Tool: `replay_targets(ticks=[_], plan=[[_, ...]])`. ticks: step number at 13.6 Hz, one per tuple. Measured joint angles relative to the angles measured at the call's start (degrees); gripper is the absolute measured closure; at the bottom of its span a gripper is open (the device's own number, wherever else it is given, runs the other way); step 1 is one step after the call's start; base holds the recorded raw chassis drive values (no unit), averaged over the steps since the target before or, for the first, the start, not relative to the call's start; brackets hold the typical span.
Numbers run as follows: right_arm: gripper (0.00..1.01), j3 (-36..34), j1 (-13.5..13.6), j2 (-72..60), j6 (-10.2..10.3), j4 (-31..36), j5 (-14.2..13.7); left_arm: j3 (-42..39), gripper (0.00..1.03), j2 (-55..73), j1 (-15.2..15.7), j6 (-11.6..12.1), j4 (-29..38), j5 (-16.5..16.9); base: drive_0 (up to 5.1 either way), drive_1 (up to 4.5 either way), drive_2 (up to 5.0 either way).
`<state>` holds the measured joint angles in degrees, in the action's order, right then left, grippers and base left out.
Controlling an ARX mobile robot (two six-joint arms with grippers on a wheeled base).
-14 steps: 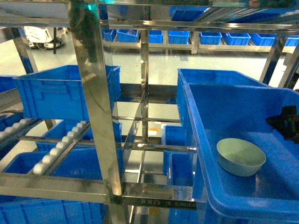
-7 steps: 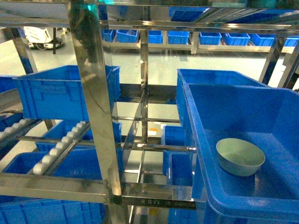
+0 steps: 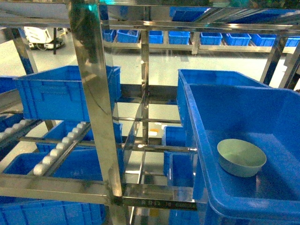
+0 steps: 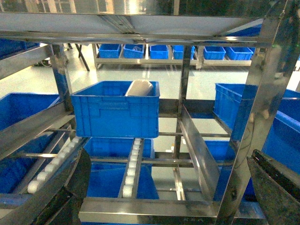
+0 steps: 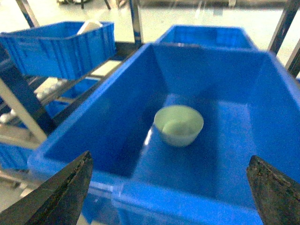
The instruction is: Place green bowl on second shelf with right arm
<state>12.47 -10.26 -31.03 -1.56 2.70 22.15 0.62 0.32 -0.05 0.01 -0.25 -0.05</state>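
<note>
1. Bowl first: the green bowl (image 3: 241,157) sits upright on the floor of a large blue crate (image 3: 206,140), roughly midway along the crate's length and nearer its left wall than its right in the right wrist view (image 5: 178,124). Nothing touches it.
2. The right gripper (image 5: 168,185) hangs above the near rim of that crate (image 5: 140,190), well apart from the bowl. Its two dark fingers (image 5: 65,187) show at the bottom corners of the right wrist view, spread wide with nothing between them.
3. The left gripper (image 4: 168,187) faces into the steel rack (image 4: 255,122). Its fingers (image 4: 276,187) are likewise spread wide and empty, one at each bottom corner of its view.
4. Neither gripper appears in the head view.
5. A second blue crate (image 4: 115,115) rests on a roller track (image 4: 133,161) deeper in the rack, with a white object (image 4: 139,87) poking above its rim; I cannot tell what it is.
6. Another blue crate (image 3: 215,77) stands directly behind the one holding the bowl, touching or nearly touching its far wall.
7. A row of small blue bins (image 3: 211,38) lines a far shelf across the pale floor.
</note>
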Motion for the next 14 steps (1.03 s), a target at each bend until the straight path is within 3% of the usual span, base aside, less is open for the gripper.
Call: replay_targets(ticks=[2, 3, 5, 6, 8, 10, 14], plan=[[0.03, -3.39, -6.54, 12.2, -1.49, -12.09, 6.19, 0.0, 0.05, 0.0, 0.0, 0.0, 0.02, 0.0, 0.0, 0.0, 0.0], [0.03, -2.05, -8.59, 11.69, -1.05, -8.44, 6.21, 0.0, 0.05, 0.0, 0.0, 0.0, 0.02, 0.02, 0.0, 0.0, 0.0], [0.03, -1.68, -8.0, 8.41, 1.05, -2.43, 5.38, 0.0, 0.05, 0.0, 0.0, 0.0, 0.0, -0.09, 0.0, 0.0, 0.0], [0.03, -1.31, -7.08, 5.62, 2.05, 2.05, 2.54, 0.0, 0.05, 0.0, 0.0, 0.0, 0.04, 0.0, 0.0, 0.0, 0.0], [0.03, -0.42, -6.23, 4.57, 2.49, 3.78, 1.38, 0.0, 0.05, 0.0, 0.0, 0.0, 0.02, -0.04, 0.0, 0.0, 0.0], [0.23, -3.76, -1.97, 7.98, 1.99, 12.2, -8.22, 0.0, 0.05, 0.0, 0.0, 0.0, -0.02, 0.0, 0.0, 0.0, 0.0], [0.76, -7.72, 4.7, 13.86, 1.97, 9.33, -16.76, 0.0, 0.05, 0.0, 0.0, 0.0, 0.02, 0.0, 0.0, 0.0, 0.0]])
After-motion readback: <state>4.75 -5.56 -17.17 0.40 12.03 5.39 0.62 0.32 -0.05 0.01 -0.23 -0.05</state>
